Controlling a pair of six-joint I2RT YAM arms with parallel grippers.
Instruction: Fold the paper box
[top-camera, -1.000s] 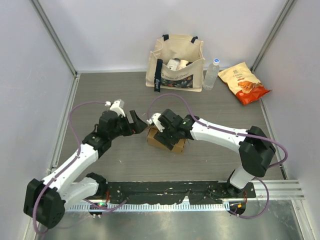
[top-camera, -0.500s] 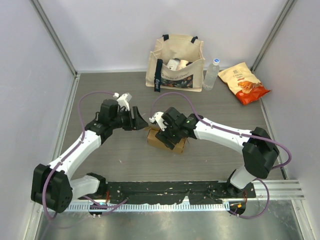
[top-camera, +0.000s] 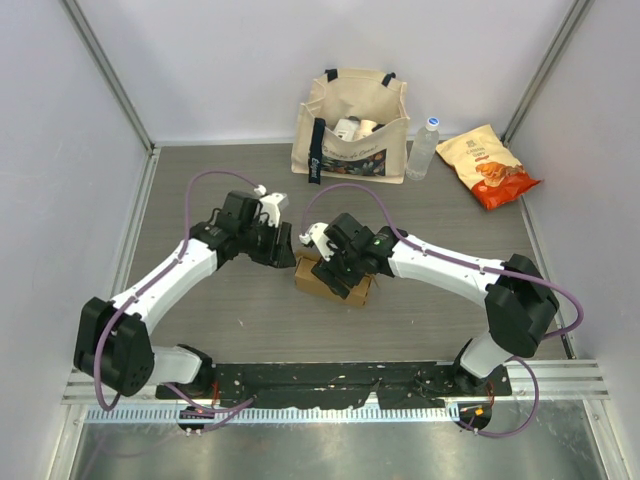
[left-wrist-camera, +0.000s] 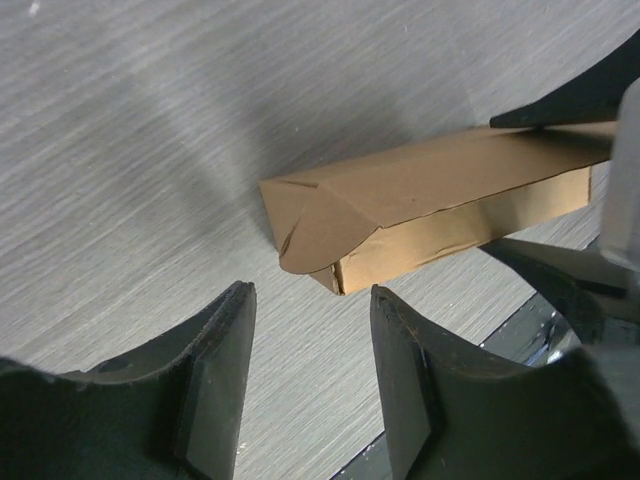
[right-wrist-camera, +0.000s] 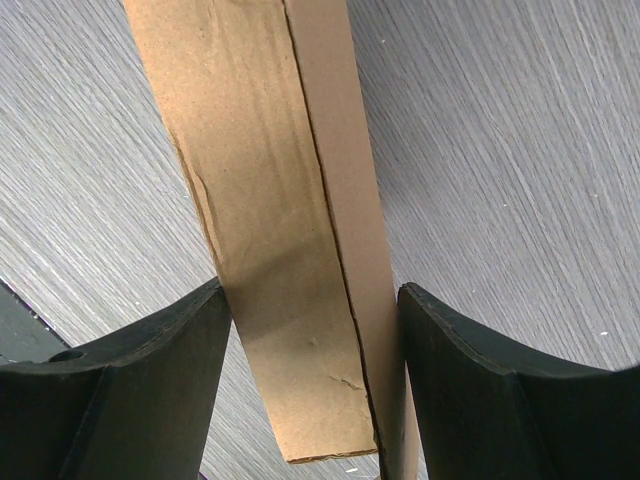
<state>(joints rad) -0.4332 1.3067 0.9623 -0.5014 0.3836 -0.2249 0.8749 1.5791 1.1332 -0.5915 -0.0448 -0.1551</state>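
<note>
Paper box (top-camera: 328, 281) lies flat near the centre of the counter (top-camera: 220, 190), long axis running roughly 10 to 4 o'clock in the overhead view, plain brown card, partly folded into a low block. My right tool (top-camera: 338, 264) is down over it from the 2 o'clock side. In the right wrist view the paper box (right-wrist-camera: 270, 230) passes straight up between the two dark fingers (right-wrist-camera: 150, 370), and both inner faces sit against its long sides: jaws closed to the width of the box and gripping it. A crease line runs the length of the top face, with the narrower side wall toward 3 o'clock. My left tool (top-camera: 287, 250) is at the box's 10 o'clock end, just beside it, low over the counter. In the left wrist view my left tool (left-wrist-camera: 312, 292) has its jaws parted with bare counter between them, nothing held. The paper box (left-wrist-camera: 440, 190) lies just past the tips toward 1 o'clock, its near end closed by a rounded flap that bulges slightly off the end wall. One finger of the right tool (left-wrist-camera: 575, 95) shows dark at the box's far end. Tote bag (top-camera: 350, 125) stands at 12 o'clock on the counter's far edge, with a water bottle (top-camera: 424, 148) just beside it and a snack packet (top-camera: 487, 165) further toward 2 o'clock, all well apart from the box.
</note>
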